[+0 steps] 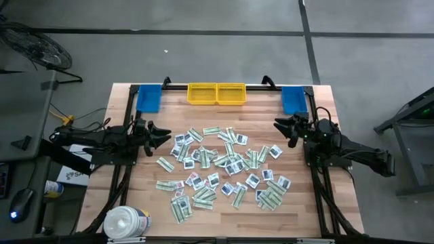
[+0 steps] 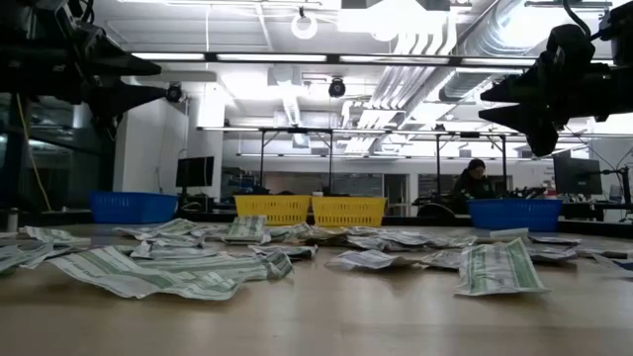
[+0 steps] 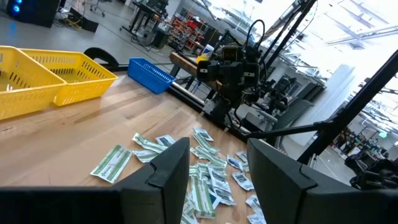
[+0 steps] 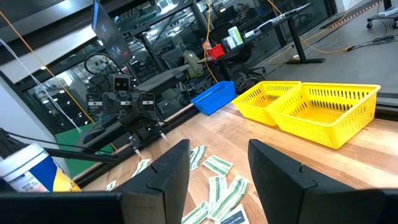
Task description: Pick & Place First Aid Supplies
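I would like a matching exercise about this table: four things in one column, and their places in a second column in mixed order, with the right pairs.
Things:
1. yellow bins
2. white tub
3. packets
4. left gripper

Places (high view):
a. spread over the table's middle
b. near the table's left edge, open and empty
c. side by side at the far edge, centre
d. near left corner of the table

Pairs: 1-c, 2-d, 3-a, 4-b

Pale green-white packets (image 1: 224, 166) — yellow bins (image 1: 216, 94), blue bins (image 1: 149, 98) — light wooden table (image 1: 325, 217).
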